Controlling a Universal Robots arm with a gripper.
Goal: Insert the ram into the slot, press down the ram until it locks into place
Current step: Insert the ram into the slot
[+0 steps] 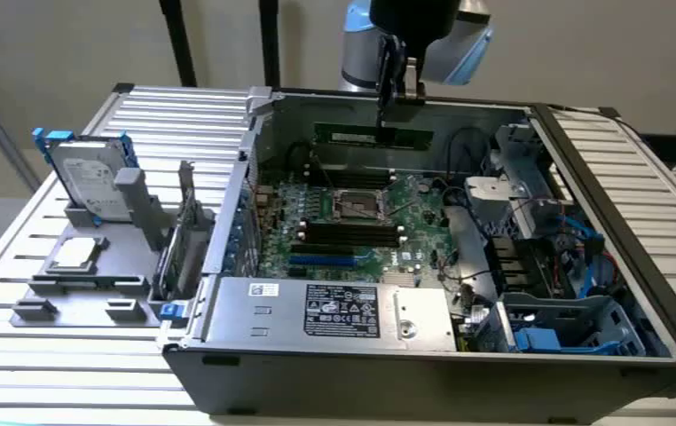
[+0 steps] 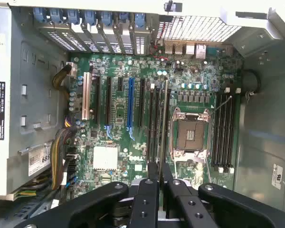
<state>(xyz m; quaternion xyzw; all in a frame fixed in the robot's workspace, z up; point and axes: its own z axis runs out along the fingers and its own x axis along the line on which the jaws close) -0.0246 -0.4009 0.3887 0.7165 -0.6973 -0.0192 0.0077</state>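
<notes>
Ram (image 1: 376,136) pinched near its middle in the hand (image 1: 383,122), clamped shut on both flat faces; held high over the far end of the open case (image 1: 433,377), at twelve o'clock from the square metal socket (image 1: 356,204). White ribbed metal surface (image 1: 54,355) underneath, plain beige wall (image 1: 54,44) behind. Thin green board, standing on edge, clear of the black plastic slots (image 1: 350,231). Long axis nine to three in the exterior view, parallel to those slots.
</notes>
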